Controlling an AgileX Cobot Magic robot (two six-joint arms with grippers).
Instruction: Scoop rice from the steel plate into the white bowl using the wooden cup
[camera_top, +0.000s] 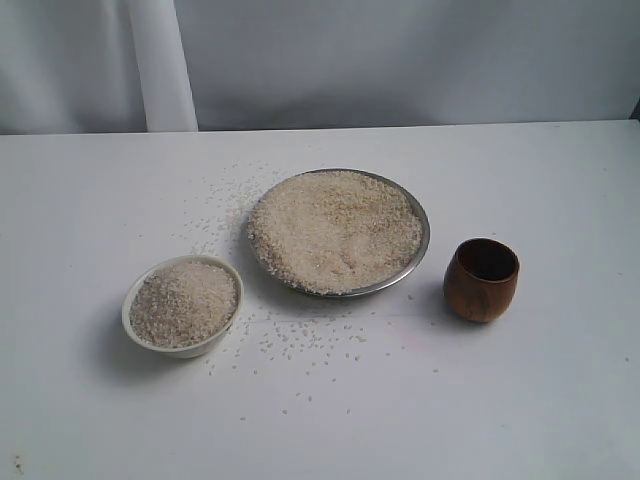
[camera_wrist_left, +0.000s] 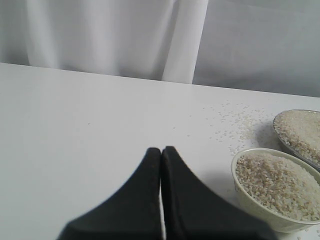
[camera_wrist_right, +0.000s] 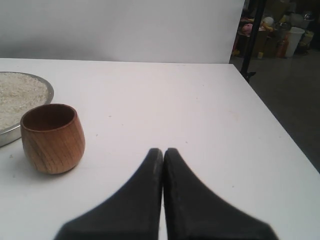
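Around the middle of the tabletop (camera_top: 560, 400), a little toward the edge under the grey backdrop (camera_top: 400, 60), you have the steel plate (camera_top: 424, 240). It lies flat, with a broad heap of rice (camera_top: 335, 230) covering nearly all of it. Toward the left edge and closer to the near edge sits the white bowl (camera_top: 132, 305), upright and filled with grains up to about its rim. It is near the plate but apart from it. On the plate's other side, toward the right edge, the wooden cup (camera_top: 481, 280) stands upright with its mouth up, just beside the plate rim with a narrow gap between them. Loose grains (camera_top: 300, 345) lie scattered on the table along the near-edge side of the plate and bowl. More are sprinkled off the plate toward the backdrop edge and the left.

Your left gripper (camera_wrist_left: 161, 150) hangs over the table on the left-edge side of the bowl. Its two black fingers are pressed together tip to tip with nothing between them. Your right gripper (camera_wrist_right: 163, 151) hangs over the table between the cup and the right edge, its fingers likewise pressed together and holding nothing.
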